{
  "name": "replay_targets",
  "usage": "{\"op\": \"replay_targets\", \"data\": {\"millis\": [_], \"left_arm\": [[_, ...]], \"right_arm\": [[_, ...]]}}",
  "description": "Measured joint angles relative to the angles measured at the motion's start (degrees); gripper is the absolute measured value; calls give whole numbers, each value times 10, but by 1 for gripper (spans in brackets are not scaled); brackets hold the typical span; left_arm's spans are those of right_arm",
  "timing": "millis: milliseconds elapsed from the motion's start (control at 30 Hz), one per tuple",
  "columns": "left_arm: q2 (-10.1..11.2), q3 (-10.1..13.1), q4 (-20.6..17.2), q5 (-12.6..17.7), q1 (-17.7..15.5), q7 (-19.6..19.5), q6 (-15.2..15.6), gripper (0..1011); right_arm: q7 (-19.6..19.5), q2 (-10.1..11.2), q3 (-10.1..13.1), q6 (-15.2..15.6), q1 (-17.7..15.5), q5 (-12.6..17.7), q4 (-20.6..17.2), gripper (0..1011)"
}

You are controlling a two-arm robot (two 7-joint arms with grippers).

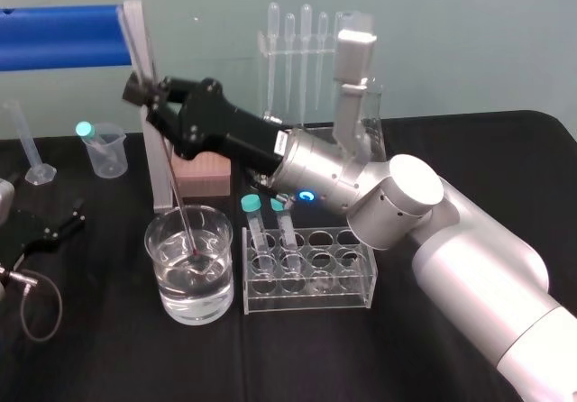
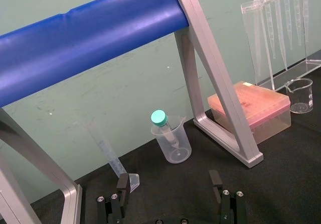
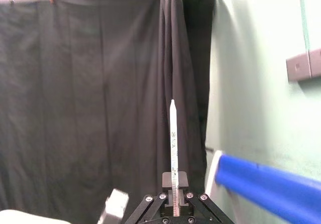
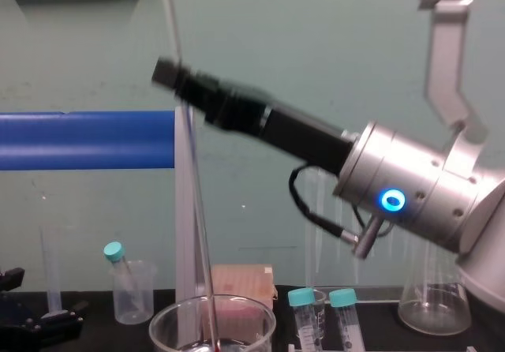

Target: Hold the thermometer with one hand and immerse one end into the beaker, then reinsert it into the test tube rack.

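My right gripper [image 1: 149,93] is shut on the thermometer [image 1: 173,181], a long thin glass rod that slants down from it. The rod's reddish lower end sits in the water of the large clear beaker [image 1: 216,298] at front centre. In the right wrist view the thermometer [image 3: 173,143] stands straight up from between the closed fingers [image 3: 166,179]. From the chest, the gripper [image 4: 170,72] hangs high above the beaker's rim [image 4: 170,314]. The clear test tube rack [image 1: 356,285] stands just right of the beaker. My left gripper [image 2: 169,184] is held open above the table at the far left.
Two teal-capped tubes [image 1: 255,231] stand in the rack's left end. Behind are a pink box [image 1: 203,175], a pipette stand [image 1: 302,41], a blue bar on a metal frame [image 1: 59,34], a small plastic beaker [image 1: 104,150], a measuring cylinder [image 1: 27,145] and a conical flask [image 4: 434,305].
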Motion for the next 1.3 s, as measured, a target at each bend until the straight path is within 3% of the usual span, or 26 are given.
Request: {"op": "replay_targets", "data": {"millis": [233, 367, 533, 667, 900, 1133, 1300], "left_arm": [[0, 0, 0, 0, 0, 0, 0, 1008], [0, 0, 0, 0, 0, 0, 0, 1008], [0, 0, 0, 0, 0, 0, 0, 1008], [0, 0, 0, 0, 0, 0, 0, 1008], [0, 0, 0, 0, 0, 0, 0, 1008], [0, 0, 0, 0, 0, 0, 0, 1008], [0, 0, 0, 0, 0, 0, 0, 1008]], "right_arm": [[31, 6, 30, -22, -12, 59, -45, 58], [20, 22, 43, -32, -21, 63, -81, 58], [-38, 69, 77, -49, -52, 41, -164, 58], [-73, 93, 98, -51, -76, 27, -201, 58], [-142, 141, 151, -51, -155, 0, -272, 58], [-188, 169, 191, -35, -219, -23, -311, 58], [-195, 168, 201, -27, -238, -29, -303, 58]]}}
